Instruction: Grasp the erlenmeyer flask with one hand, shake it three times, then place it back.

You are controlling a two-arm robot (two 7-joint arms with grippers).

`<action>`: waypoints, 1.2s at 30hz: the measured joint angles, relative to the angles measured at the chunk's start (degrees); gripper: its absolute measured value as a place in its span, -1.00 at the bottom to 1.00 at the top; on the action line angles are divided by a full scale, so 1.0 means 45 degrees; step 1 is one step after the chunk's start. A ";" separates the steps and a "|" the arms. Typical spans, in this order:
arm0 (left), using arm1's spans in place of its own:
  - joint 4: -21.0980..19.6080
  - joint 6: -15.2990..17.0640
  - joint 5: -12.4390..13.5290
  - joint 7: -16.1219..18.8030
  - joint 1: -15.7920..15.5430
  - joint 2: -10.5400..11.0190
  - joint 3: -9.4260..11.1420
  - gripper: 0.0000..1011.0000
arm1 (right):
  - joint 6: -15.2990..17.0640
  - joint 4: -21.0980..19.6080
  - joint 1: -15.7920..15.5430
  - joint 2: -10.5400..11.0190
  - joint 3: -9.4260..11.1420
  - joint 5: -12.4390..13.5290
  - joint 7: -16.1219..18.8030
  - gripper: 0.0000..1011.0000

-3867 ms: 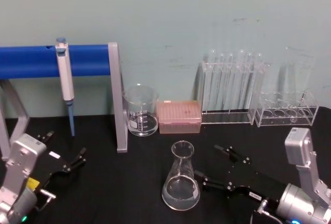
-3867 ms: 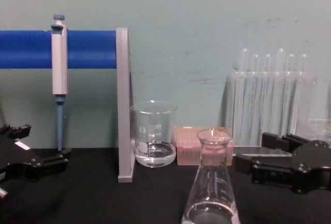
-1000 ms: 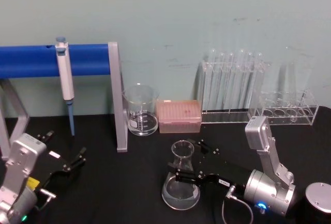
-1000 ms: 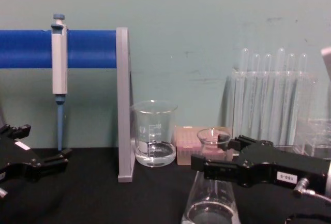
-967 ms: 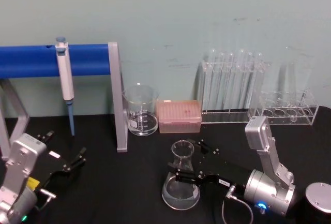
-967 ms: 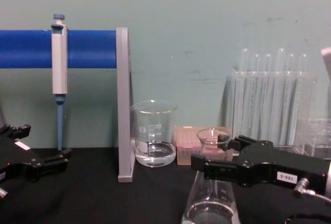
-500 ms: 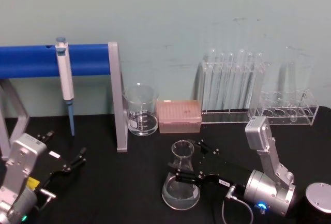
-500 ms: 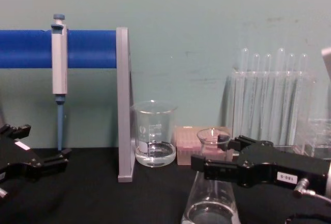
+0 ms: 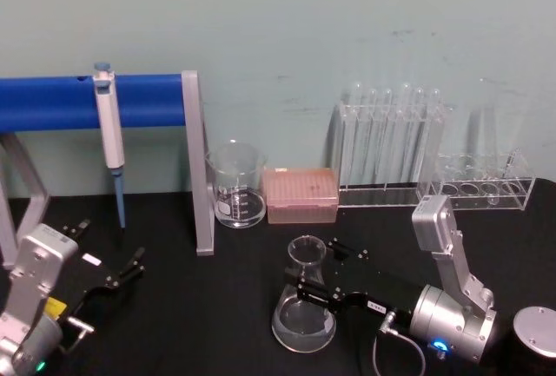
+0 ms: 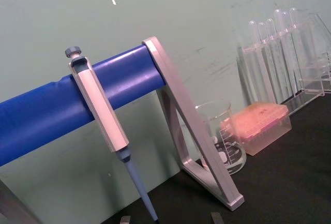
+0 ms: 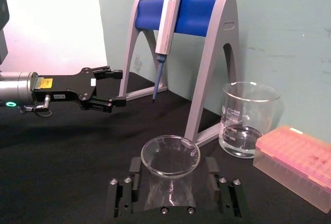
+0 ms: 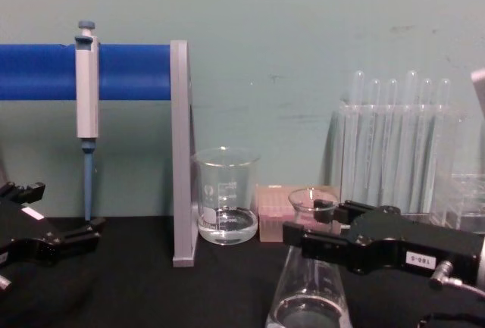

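Note:
The erlenmeyer flask [image 9: 304,319] stands upright on the black table, front centre, with a little clear liquid in its base [image 12: 309,301]. My right gripper [image 9: 314,265], the hand with the numbered white label, reaches in from the right at neck height. It is open: one long jaw lies on each side of the neck, a narrow gap showing on both sides in the right wrist view [image 11: 173,182], below the flared rim [image 11: 169,154]. My left gripper [image 9: 109,250] rests open and empty at the front left.
Behind the flask stand a glass beaker [image 9: 236,187] and a pink tip box [image 9: 301,194]. Two clear test tube racks [image 9: 387,146] [image 9: 482,187] line the back right. A blue-barred stand [image 9: 198,176] holding a pipette [image 9: 109,133] fills the left.
Since 3.9 s ago my right gripper moved left and brought its jaws around the flask neck. In the last second the jaws shifted only slightly; the flask has stayed put.

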 joint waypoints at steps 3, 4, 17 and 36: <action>-0.0001 0.0000 0.0000 0.0000 0.0000 0.0001 0.0000 0.98 | 0.0000 0.0000 0.0000 0.0000 0.0000 0.0001 0.0000 0.36; 0.0000 0.0000 0.0000 0.0000 0.0000 0.0000 0.0000 0.98 | 0.0000 0.0000 0.0000 0.0000 0.0000 0.0002 0.0001 0.32; -0.0001 0.0000 0.0000 0.0000 0.0000 0.0001 0.0000 0.98 | -0.0001 0.0001 0.0000 0.0000 0.0000 0.0002 0.0001 -0.11; -0.0001 0.0000 0.0000 0.0000 0.0000 0.0000 0.0000 0.98 | 0.0000 0.0000 0.0000 0.0000 0.0000 0.0001 0.0000 -0.11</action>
